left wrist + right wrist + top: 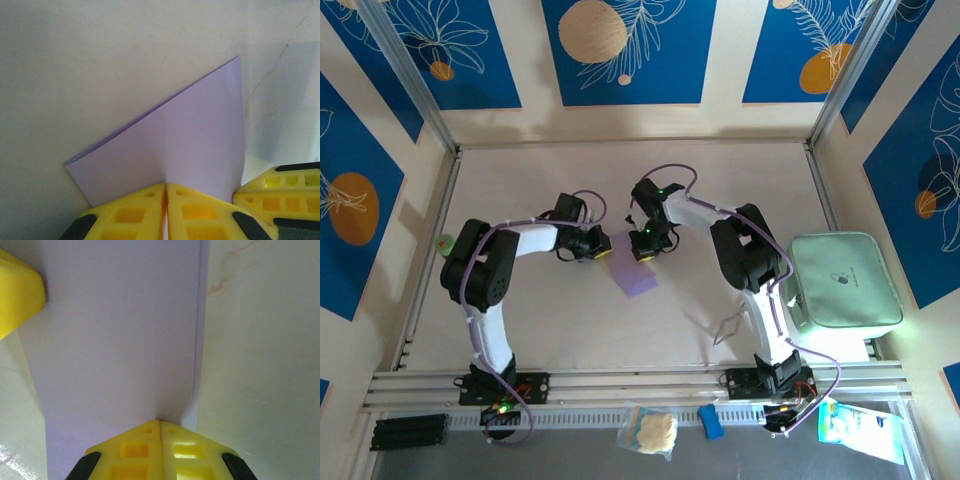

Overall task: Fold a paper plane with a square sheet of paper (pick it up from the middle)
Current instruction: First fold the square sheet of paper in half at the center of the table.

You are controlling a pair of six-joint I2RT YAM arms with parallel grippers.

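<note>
Yellow-fingered left gripper (166, 187) and right gripper (160, 424) pinch the lavender-purple paper square (638, 274), seemingly mid first fold — next, press the crease flat.

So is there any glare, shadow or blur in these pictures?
Top external: evenly lit, sharp, washed out white just below the mint tray. Left wrist: sheet of paper crisp, soft shadow on the table to its right, yellow fingers slightly soft. Right wrist: glare in the lower left corner; yellow finger at upper left blurred.
</note>
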